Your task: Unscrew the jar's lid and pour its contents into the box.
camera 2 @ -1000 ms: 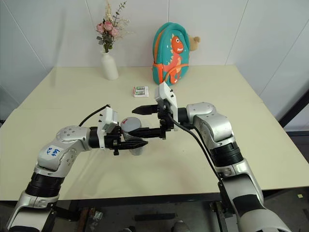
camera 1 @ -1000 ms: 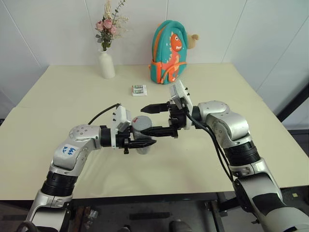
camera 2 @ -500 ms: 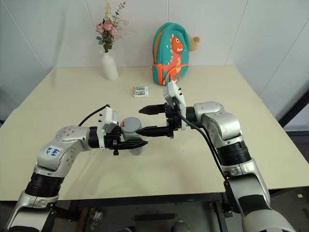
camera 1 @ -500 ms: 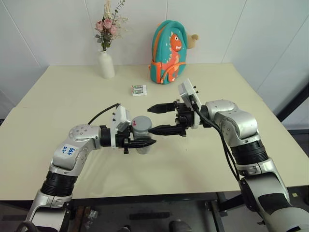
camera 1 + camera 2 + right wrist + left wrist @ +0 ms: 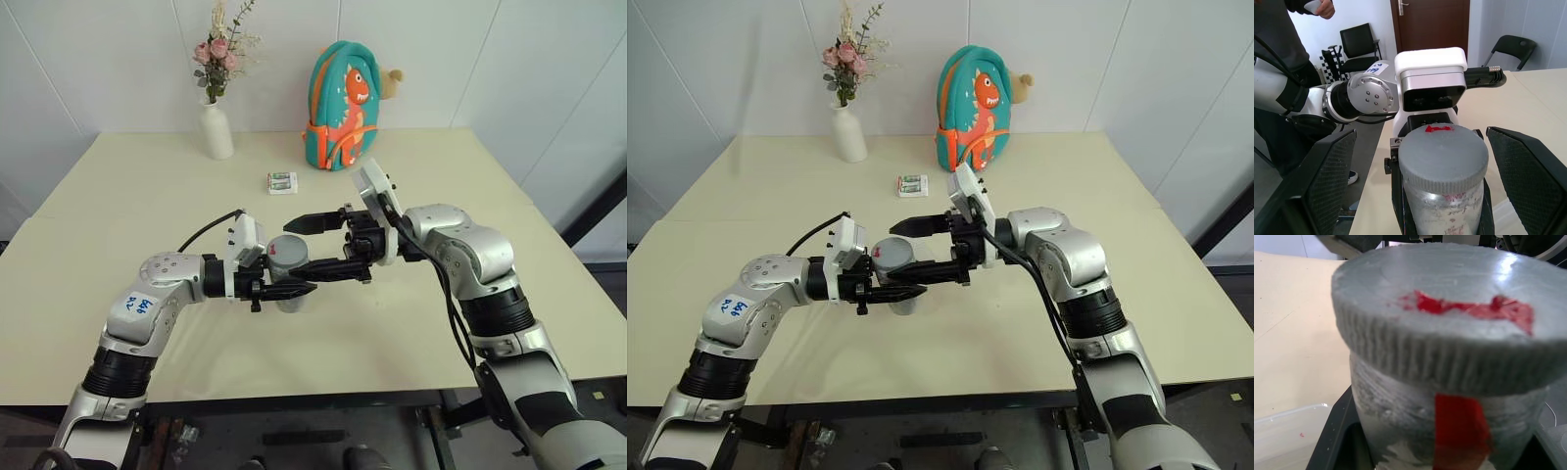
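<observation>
A pale cream table [image 5: 441, 323] spreads beneath both hands, backed by white panelled walls [image 5: 118, 59]. Beyond the hands stand a white vase of pink flowers [image 5: 216, 122] and a teal dinosaur backpack [image 5: 340, 108]. Behind the left hand, a dark wooden door [image 5: 1432, 22], black chairs [image 5: 1359, 44] and a person [image 5: 1283, 34].

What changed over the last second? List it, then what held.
The right end effector drew back to the right away from the lid, then came in again; its fingers stand open on either side of the lid, not gripping. The left end effector stayed shut on the jar. The lid stayed on.
</observation>
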Motion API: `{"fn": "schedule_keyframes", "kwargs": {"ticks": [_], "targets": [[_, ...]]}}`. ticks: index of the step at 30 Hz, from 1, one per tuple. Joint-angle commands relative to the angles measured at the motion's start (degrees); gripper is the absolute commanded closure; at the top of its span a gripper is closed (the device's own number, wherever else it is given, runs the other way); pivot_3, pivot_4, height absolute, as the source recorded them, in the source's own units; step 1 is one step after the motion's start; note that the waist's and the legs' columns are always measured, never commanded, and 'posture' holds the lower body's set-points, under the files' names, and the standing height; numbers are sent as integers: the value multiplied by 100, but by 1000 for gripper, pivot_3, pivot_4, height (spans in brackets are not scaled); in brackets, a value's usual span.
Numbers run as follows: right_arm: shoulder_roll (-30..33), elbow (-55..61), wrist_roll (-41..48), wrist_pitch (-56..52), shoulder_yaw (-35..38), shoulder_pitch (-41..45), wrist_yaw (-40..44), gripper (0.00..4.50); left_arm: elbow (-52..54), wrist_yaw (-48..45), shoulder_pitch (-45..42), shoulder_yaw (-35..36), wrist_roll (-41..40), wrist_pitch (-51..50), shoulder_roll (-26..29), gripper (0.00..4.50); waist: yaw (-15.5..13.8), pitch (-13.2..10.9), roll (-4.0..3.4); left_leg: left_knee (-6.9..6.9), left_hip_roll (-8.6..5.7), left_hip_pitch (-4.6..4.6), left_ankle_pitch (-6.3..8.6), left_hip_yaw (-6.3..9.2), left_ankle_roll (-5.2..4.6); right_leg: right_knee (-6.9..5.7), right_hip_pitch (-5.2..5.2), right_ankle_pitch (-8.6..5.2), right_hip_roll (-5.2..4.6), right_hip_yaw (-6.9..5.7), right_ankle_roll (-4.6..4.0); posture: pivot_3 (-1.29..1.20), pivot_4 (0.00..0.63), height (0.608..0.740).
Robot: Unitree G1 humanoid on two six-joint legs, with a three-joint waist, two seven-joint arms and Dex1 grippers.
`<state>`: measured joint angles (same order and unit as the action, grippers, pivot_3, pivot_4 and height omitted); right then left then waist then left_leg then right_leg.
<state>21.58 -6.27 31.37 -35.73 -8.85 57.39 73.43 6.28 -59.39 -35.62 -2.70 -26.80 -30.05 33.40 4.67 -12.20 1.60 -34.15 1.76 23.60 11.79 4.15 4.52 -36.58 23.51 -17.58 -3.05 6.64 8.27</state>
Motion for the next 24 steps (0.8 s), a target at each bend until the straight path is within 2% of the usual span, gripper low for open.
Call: {"fn": "schedule_keyframes", "kwargs": {"ticks": [1, 12, 15, 19, 24], "targets": [[-89, 60, -49, 137, -27, 163, -34, 43, 220, 35, -20, 101, -86, 23, 20, 2494, 2, 0, 0, 0, 0, 0, 0, 0, 0, 0, 0, 0, 0, 0, 0, 0, 150, 740], [-241, -154, -165, 220, -52, 204, -51, 43, 241, 76, -11, 112, -103, 20, 20, 2494, 2, 0, 0, 0, 0, 0, 0, 0, 0, -1, 0, 0, 0, 0, 0, 0, 150, 740], [-291, -200, -183, 239, -21, 221, -86, 621, 255, 72, 10, 116, -111, 18, 26, 2494, 7, 0, 0, 0, 0, -1, 0, 0, 0, -1, 0, 0, 0, 0, 0, 0, 150, 740], [-302, -180, -169, 255, 1, 213, -71, 1928, 255, 72, 17, 126, -111, 21, 35, 2494, 4, 0, 0, 0, 0, 0, 0, 0, 0, -1, 0, 0, 0, 0, 0, 0, 150, 740], [-360, -175, 59, 37, 227, 248, -225, 1944, 275, 74, 43, 132, -114, 11, 46, 2494, 7, 0, 0, 0, 0, -1, 0, 0, 0, -1, 0, 0, 0, 0, 0, 0, 150, 740]]}}
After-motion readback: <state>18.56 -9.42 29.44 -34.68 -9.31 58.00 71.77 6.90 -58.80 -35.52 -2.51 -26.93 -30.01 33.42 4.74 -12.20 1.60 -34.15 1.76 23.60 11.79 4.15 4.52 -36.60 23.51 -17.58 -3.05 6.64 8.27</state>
